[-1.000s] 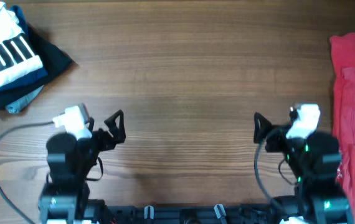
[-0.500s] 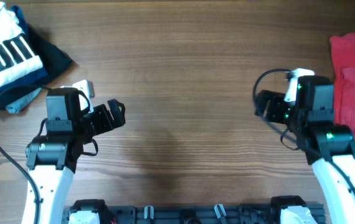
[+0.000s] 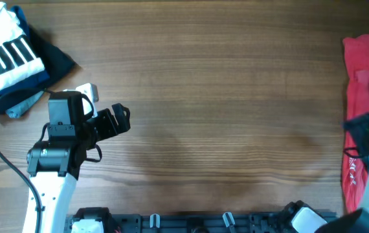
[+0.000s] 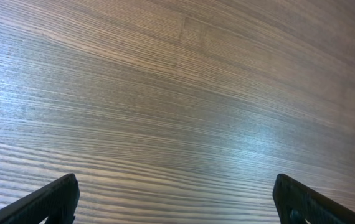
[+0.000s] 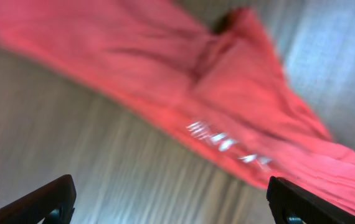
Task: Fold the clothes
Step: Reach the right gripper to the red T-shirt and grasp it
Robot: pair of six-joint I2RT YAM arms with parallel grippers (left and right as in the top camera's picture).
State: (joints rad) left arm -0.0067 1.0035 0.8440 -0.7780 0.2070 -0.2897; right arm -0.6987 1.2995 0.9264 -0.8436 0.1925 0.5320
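Red T-shirt (image 3: 364, 77) lies crumpled at the table's (image 3: 223, 97) right edge, right gripper (image 5: 177, 208) above it, jaws spread and empty; left gripper (image 3: 121, 120), equally wide, holds nothing.

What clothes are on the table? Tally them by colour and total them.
Red: 1, the T-shirt
White with black stripes: 1, the striped garment
Navy: 1, the folded pile
Grey-blue: 1, the piece under it
Black: 1, the piece under the navy
Total: 5

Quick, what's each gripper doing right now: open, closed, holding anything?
Left gripper: open, empty, over the bare table.
Right gripper: open, holding nothing, above the red T-shirt.
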